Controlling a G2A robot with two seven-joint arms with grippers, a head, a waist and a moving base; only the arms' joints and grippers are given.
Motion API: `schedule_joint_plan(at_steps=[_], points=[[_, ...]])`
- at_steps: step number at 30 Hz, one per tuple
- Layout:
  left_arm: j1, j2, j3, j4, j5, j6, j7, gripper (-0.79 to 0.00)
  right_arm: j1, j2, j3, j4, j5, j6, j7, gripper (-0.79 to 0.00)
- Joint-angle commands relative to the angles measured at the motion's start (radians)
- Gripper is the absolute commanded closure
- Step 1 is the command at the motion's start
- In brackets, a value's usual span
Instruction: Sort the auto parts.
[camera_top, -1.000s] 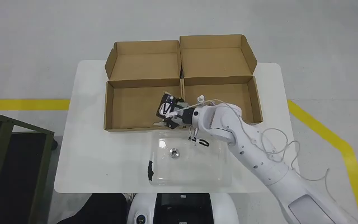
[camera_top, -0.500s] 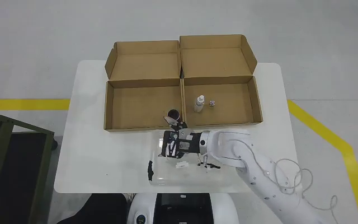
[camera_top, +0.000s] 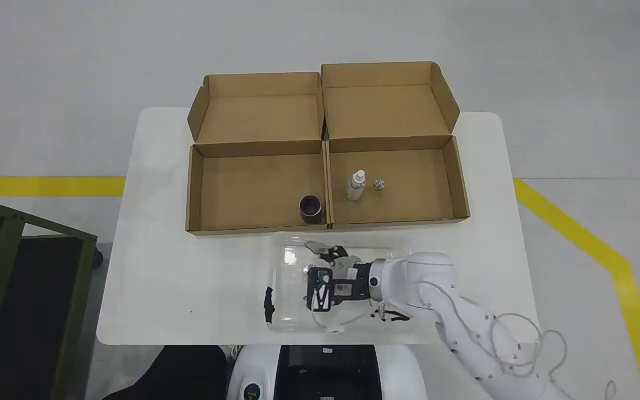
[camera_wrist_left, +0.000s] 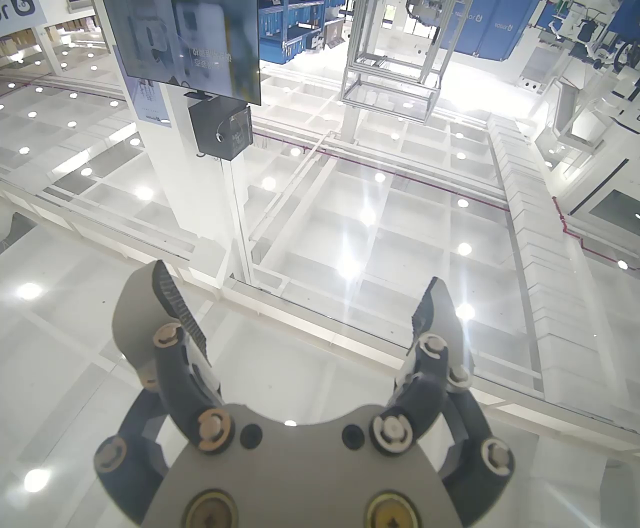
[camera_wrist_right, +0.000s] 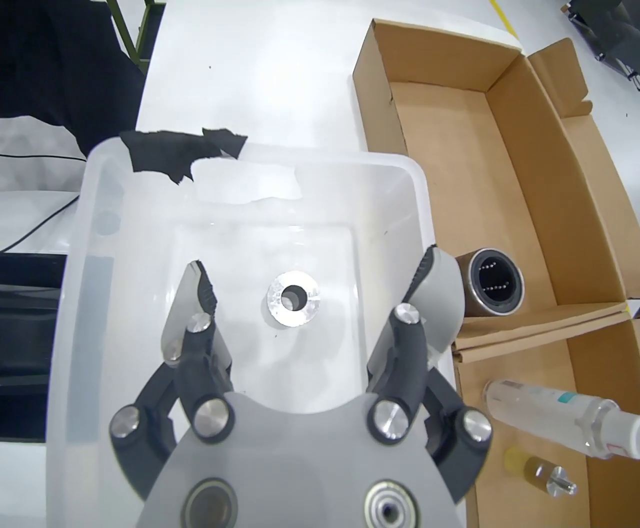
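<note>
My right gripper (camera_wrist_right: 315, 265) hangs open over the clear plastic bin (camera_wrist_right: 100, 280), its fingers on either side of a silver washer (camera_wrist_right: 293, 305) lying flat on the bin floor, above it and not touching. In the top view the right gripper (camera_top: 318, 275) covers the middle of the bin (camera_top: 400, 318). A dark cylindrical bearing (camera_wrist_right: 492, 290) stands in the left cardboard box (camera_top: 240, 190), near its front right corner (camera_top: 313, 208). My left gripper (camera_wrist_left: 300, 280) is open and holds nothing, pointing at a ceiling.
The right cardboard box (camera_top: 420, 185) holds a white bottle (camera_top: 356, 184) and a small metal part (camera_top: 379, 183), both also in the right wrist view: bottle (camera_wrist_right: 560, 417), part (camera_wrist_right: 547, 477). Black tape (camera_wrist_right: 170, 150) is stuck on the bin's left rim.
My right gripper let go of the dark bearing in the left box, then drew back toward the front and now hangs open over the bin.
</note>
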Motion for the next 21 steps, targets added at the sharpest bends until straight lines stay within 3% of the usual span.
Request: schedule_joint_plan(at_steps=[1, 9, 11, 13, 14, 21], points=[[0.0, 0.0, 0.0, 0.0, 0.0, 0.0, 0.0, -0.785, 0.004, 0.0, -0.006, 0.014, -0.023, 0.007, -0.007, -0.65], [0.0, 0.0, 0.0, 0.0, 0.0, 0.0, 0.0, -0.785, 0.032, -0.007, -0.043, 0.083, -0.071, 0.036, -0.026, -0.563], [0.0, 0.0, 0.0, 0.0, 0.0, 0.0, 0.0, -0.785, 0.038, -0.009, -0.049, 0.098, -0.081, 0.043, -0.028, -0.511], [0.0, 0.0, 0.0, 0.0, 0.0, 0.0, 0.0, -0.785, 0.043, -0.009, -0.054, 0.114, -0.087, 0.042, -0.031, -0.379], [0.0, 0.0, 0.0, 0.0, 0.0, 0.0, 0.0, -0.785, 0.045, -0.01, -0.057, 0.119, -0.093, 0.041, -0.029, -0.36], [0.0, 0.0, 0.0, 0.0, 0.0, 0.0, 0.0, -0.785, 0.048, -0.011, -0.069, 0.147, -0.097, 0.038, -0.042, -0.354]])
